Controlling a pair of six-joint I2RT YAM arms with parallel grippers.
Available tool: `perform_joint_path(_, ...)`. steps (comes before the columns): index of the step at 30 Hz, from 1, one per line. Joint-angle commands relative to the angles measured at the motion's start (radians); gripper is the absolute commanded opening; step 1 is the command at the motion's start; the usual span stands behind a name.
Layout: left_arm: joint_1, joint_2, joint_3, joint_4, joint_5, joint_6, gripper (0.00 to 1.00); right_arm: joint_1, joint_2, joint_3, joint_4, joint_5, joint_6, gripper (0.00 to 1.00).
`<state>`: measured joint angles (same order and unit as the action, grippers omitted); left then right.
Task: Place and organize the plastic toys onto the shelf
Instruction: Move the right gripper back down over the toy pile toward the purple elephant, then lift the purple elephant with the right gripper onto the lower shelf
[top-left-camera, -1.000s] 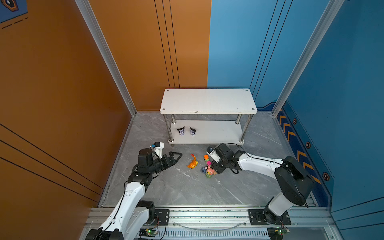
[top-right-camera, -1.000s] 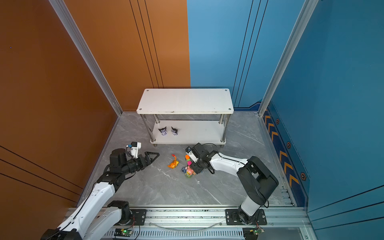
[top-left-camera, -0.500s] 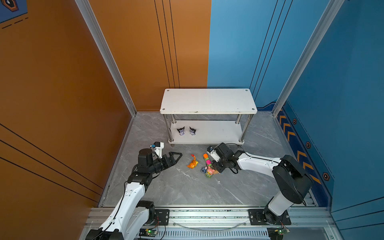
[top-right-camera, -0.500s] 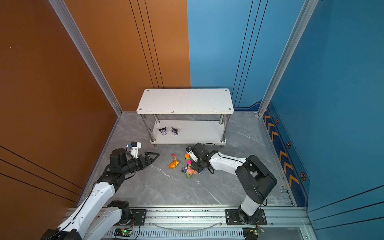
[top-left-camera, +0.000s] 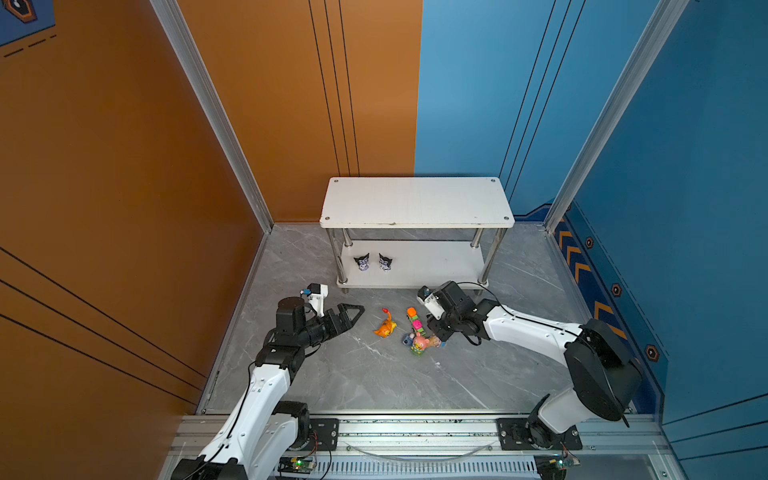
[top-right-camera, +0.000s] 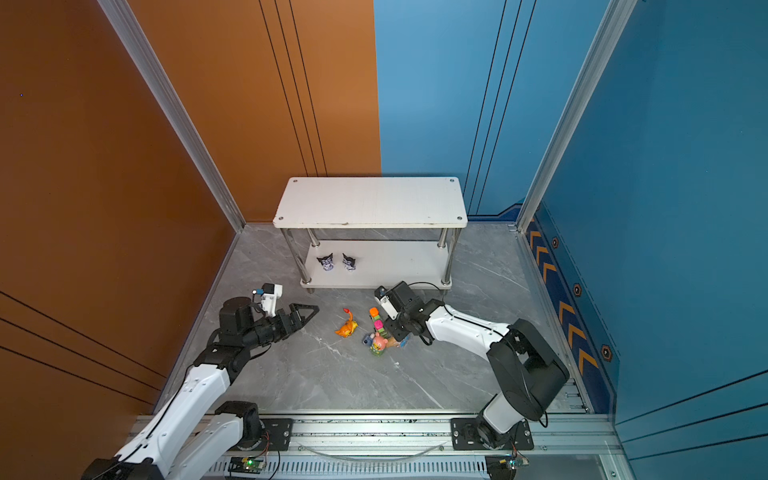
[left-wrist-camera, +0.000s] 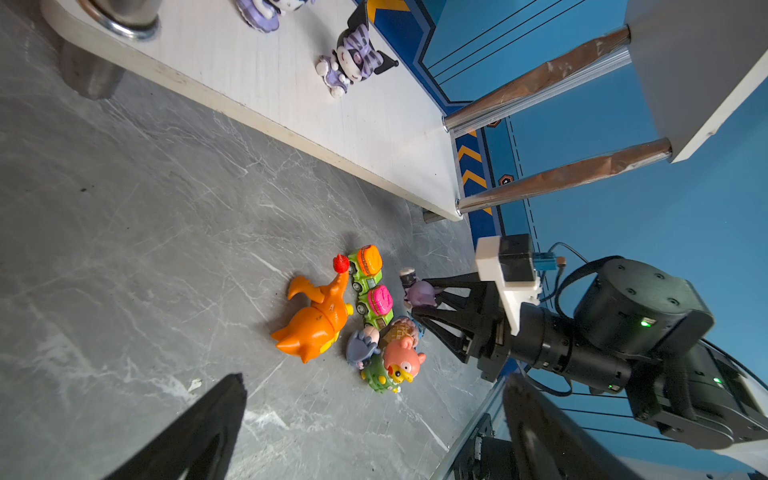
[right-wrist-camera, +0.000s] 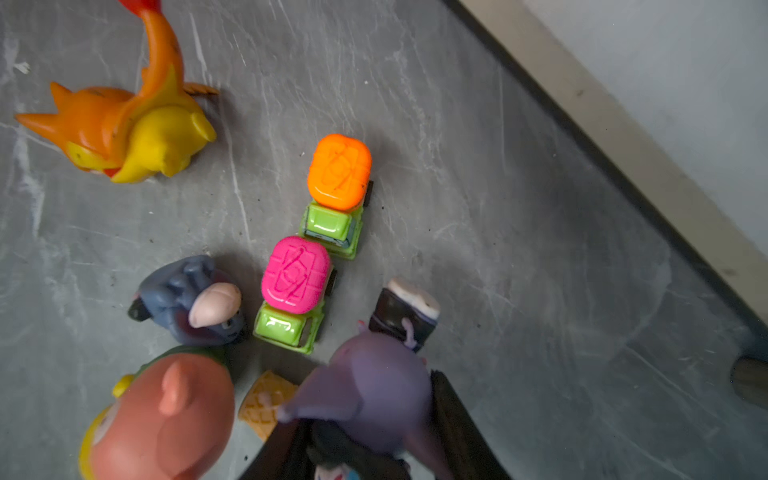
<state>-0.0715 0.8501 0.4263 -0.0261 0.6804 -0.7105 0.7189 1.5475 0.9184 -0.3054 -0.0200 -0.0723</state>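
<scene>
The shelf (top-left-camera: 415, 203) stands at the back, with two black-purple eared heads (top-left-camera: 361, 262) (top-left-camera: 385, 262) on its lower board. On the floor in front lie the orange spiky creature (top-left-camera: 385, 328), two green toy trucks, the grey-blue donkey (right-wrist-camera: 195, 301), the pink bear (right-wrist-camera: 166, 419) and a cone (right-wrist-camera: 266, 403). My right gripper (top-left-camera: 436, 332) reaches down at the pile's right edge, shut on a third eared head (right-wrist-camera: 374, 386). My left gripper (top-left-camera: 355, 313) hovers open, left of the orange creature, holding nothing.
Chrome posts (top-left-camera: 492, 257) frame the shelf's lower board (top-left-camera: 436, 266). Orange and blue walls close the cell on three sides. A metal rail (top-left-camera: 415, 428) runs along the front. Bare grey floor (top-left-camera: 365, 374) lies between the pile and the rail.
The right gripper's jaws have closed in around the eared head at the pile's right edge. The left arm has not moved.
</scene>
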Motion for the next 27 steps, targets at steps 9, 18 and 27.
perform_joint_path(9,-0.005,-0.016,0.001,0.01,-0.014,0.014,0.98,-0.011,-0.091,0.125,-0.097,0.017,-0.035,0.39)
perform_joint_path(18,-0.005,-0.022,-0.001,0.012,-0.014,0.011,0.98,-0.081,0.125,0.36,-0.111,0.031,-0.077,0.38)
perform_joint_path(27,-0.002,-0.016,0.002,0.011,-0.015,0.017,0.98,-0.095,0.353,0.591,-0.164,0.061,-0.12,0.38)
